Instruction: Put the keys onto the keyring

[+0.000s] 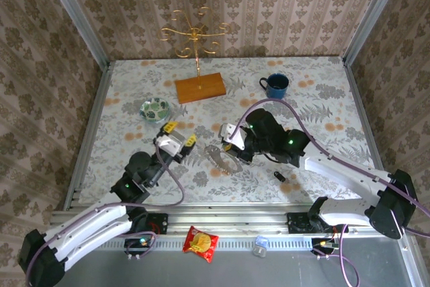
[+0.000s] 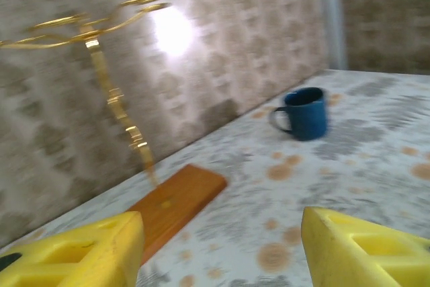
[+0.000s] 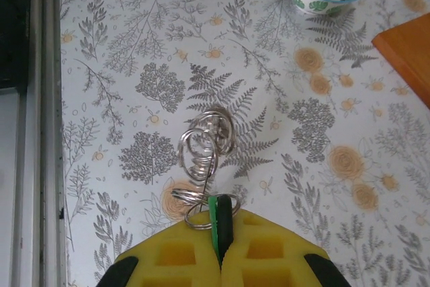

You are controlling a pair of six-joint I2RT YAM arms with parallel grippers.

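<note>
1. R hand (image 3: 219,232) clamped on green key (image 3: 213,223); keyring (image 1: 218,157) hangs in the air at its tips.
2. L hand (image 2: 222,250) apart, holding nothing.
3. Black key (image 1: 281,176) on desk, apart behind R hand.

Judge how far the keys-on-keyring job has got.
Done: nothing surely; the green key seems to sit on the keyring. In hand: right gripper pinches that key; left gripper is open, empty. Left: black key lies loose on the table.
</note>
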